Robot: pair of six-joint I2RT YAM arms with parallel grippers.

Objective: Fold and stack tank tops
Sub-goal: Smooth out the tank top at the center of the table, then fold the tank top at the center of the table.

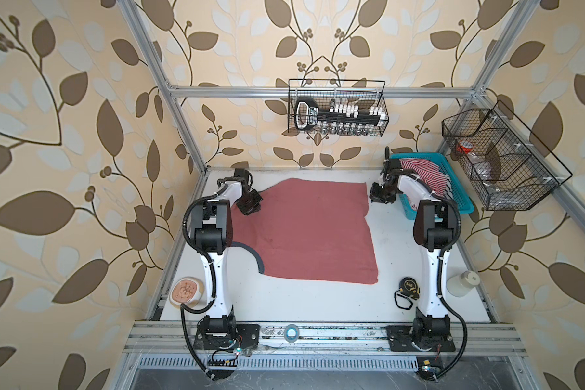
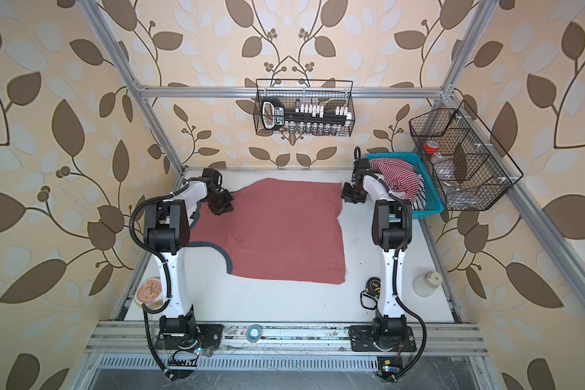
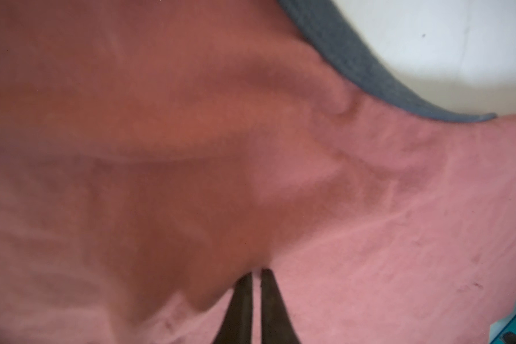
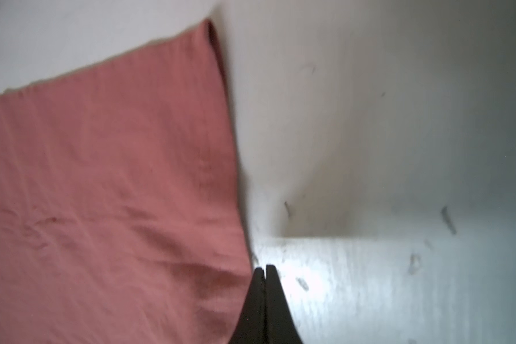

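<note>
A dusty red tank top point(image 1: 304, 229) point(image 2: 277, 229) lies spread flat on the white table, its dark blue-grey trim point(image 1: 250, 251) curving at the left. My left gripper point(image 1: 250, 211) point(image 3: 256, 272) rests low over its far left part, next to a raised wrinkle. Its jaws stand a narrow slit apart, with pink cloth showing through. My right gripper point(image 1: 379, 199) point(image 4: 264, 268) is shut on nothing, just off the cloth's far right edge point(image 4: 230, 149). The red-and-white striped tank top point(image 1: 423, 174) point(image 2: 399, 175) lies bunched in a blue basket point(image 1: 460, 199).
A black tape measure point(image 1: 409, 287) and a white jar point(image 1: 463, 283) sit at the front right. There is a bowl point(image 1: 186, 292) at the front left and a tape roll point(image 1: 291, 332) on the front rail. Wire baskets point(image 1: 338, 108) point(image 1: 500, 162) hang at the back and right.
</note>
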